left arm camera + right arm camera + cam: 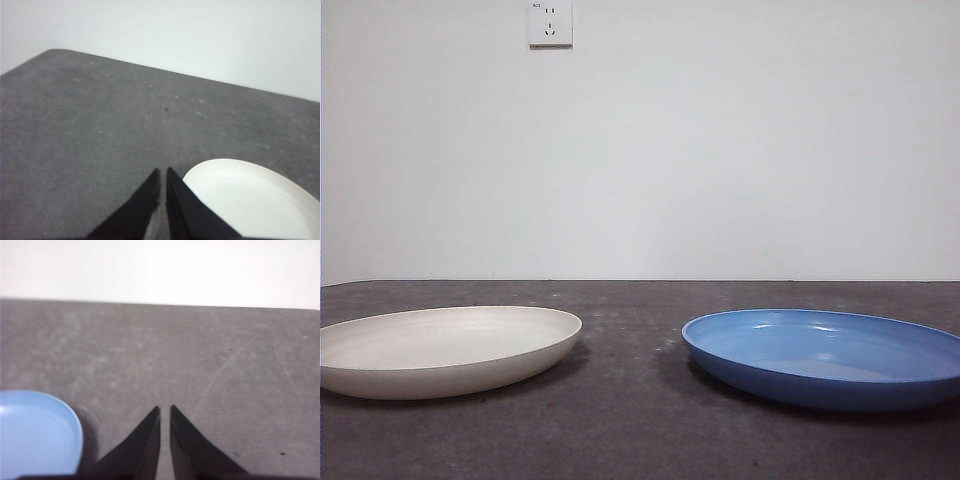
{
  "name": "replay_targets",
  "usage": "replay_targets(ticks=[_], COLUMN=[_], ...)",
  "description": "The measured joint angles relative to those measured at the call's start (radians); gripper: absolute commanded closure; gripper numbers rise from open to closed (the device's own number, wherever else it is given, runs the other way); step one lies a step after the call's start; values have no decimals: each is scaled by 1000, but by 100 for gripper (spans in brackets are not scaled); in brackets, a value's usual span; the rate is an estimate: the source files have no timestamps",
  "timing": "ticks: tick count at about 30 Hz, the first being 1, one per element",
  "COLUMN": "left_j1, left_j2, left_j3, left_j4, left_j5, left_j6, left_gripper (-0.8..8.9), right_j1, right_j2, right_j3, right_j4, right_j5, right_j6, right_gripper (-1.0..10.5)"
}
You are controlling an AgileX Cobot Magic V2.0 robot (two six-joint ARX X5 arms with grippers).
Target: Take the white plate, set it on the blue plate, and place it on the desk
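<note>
The white plate [440, 348] lies flat on the desk [630, 400] at the left of the front view. The blue plate [825, 355] lies flat at the right, apart from it. Neither arm shows in the front view. My left gripper [163, 171] is shut and empty, held above the desk just beside the rim of the white plate [250, 200]. My right gripper [165, 408] is shut and empty, above bare desk, with the blue plate [35, 432] off to its side.
A white wall with a power socket [550, 23] stands behind the desk. Bare desk lies between the two plates and in front of them. The desk's far edge shows in both wrist views.
</note>
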Motion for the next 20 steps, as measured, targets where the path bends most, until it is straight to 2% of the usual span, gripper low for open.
replay_targets(ticks=[4, 12, 15, 20], left_j1=[0, -10, -16, -34], left_j2=[18, 189, 281, 431], left_j3=[2, 131, 202, 337], left_j4=[1, 42, 45, 13], left_j5=[0, 0, 0, 2], left_j6=[-35, -78, -79, -79], left_gripper=[798, 798, 798, 798], right_j1=[0, 0, 2, 2], right_j2=[0, 61, 108, 238], right_j3=[0, 51, 119, 277], right_j4=[10, 5, -1, -97], right_j5=[-53, -55, -55, -64], right_j6=[129, 342, 384, 405], right_gripper=[937, 937, 937, 937])
